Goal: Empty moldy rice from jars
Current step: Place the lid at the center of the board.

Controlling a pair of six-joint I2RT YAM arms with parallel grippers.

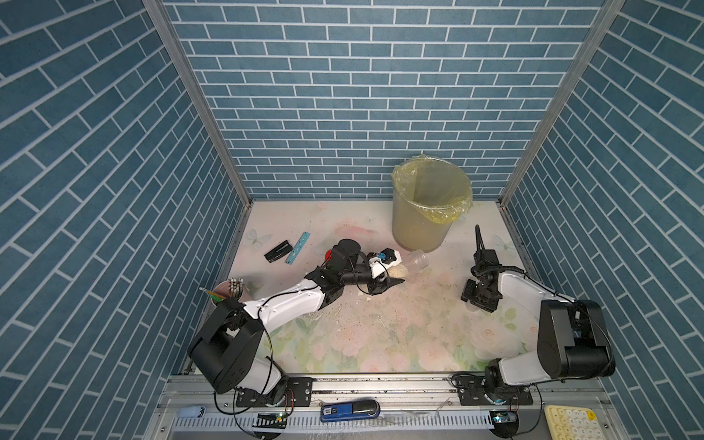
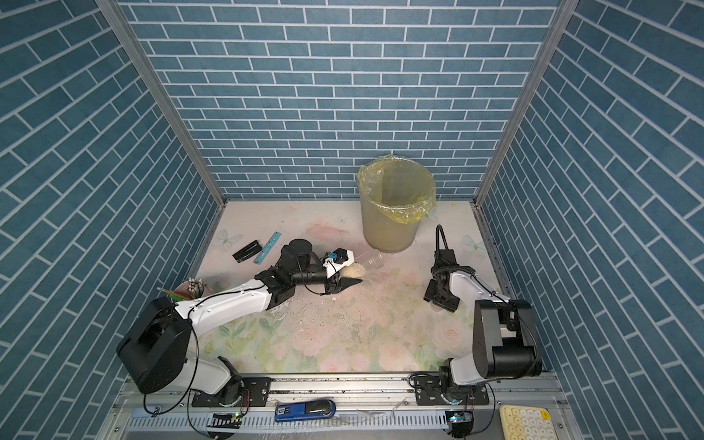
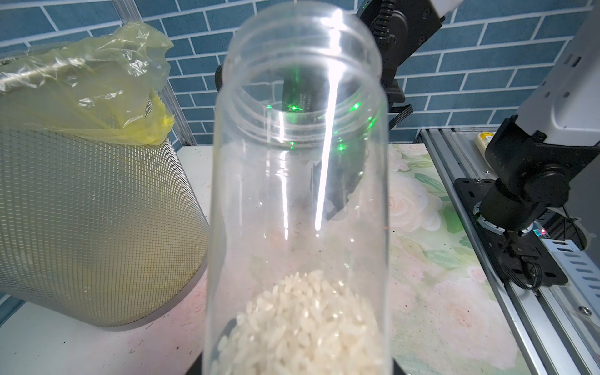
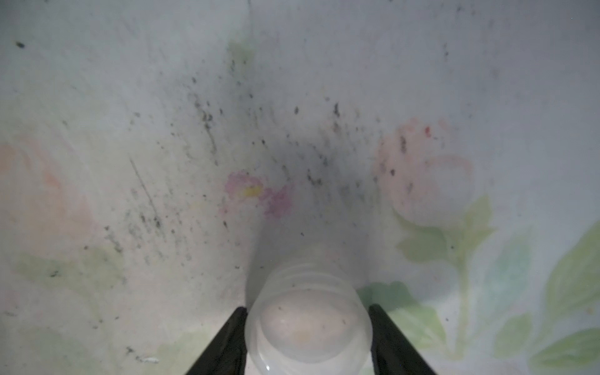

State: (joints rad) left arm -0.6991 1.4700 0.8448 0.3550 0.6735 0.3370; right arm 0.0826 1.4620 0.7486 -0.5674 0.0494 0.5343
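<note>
Here, left hand [image 1: 392, 271] clamping clear cylindrical jar [image 3: 298, 181], grainy pale rice [image 3: 302, 324] inside, right hand [image 4: 306, 308] flanking round whitish lid [image 4: 308, 328], grip unclear.

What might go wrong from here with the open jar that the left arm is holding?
The left gripper holds the open jar about level, mouth beside the bin wall, not over its rim; tipping now would likely spill the rice onto the table. Swinging it up could also knock the bin's side.
</note>
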